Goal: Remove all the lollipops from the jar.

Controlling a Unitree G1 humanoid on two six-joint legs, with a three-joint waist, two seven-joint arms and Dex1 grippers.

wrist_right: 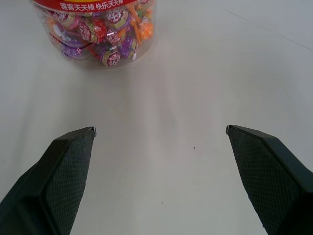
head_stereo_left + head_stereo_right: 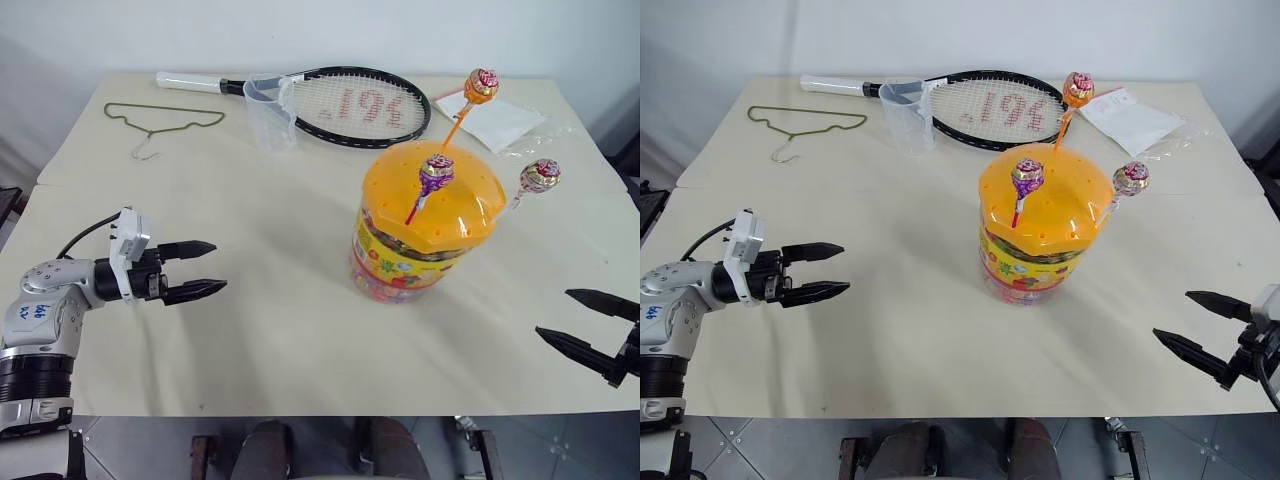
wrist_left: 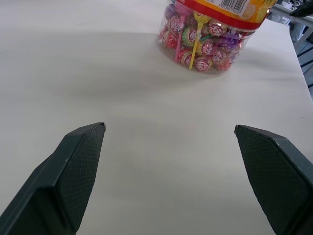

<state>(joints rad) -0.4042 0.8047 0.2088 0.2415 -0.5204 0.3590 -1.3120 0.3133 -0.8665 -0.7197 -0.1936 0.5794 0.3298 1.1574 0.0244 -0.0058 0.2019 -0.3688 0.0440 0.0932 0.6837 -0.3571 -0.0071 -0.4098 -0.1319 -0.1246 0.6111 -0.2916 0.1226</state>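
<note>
Cream table: jar centre-right, three lollipops sticking up from its lid. Both grippers spread wide, empty; right gripper nearer than left gripper.

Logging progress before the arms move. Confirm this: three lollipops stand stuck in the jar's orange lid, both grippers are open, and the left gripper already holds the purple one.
Not quite. The left gripper holds nothing; the left eye view shows it open over the table, well apart from the jar. The purple lollipop is in the lid, as are the orange one and the pinkish-white one. The right gripper is open too.
</note>
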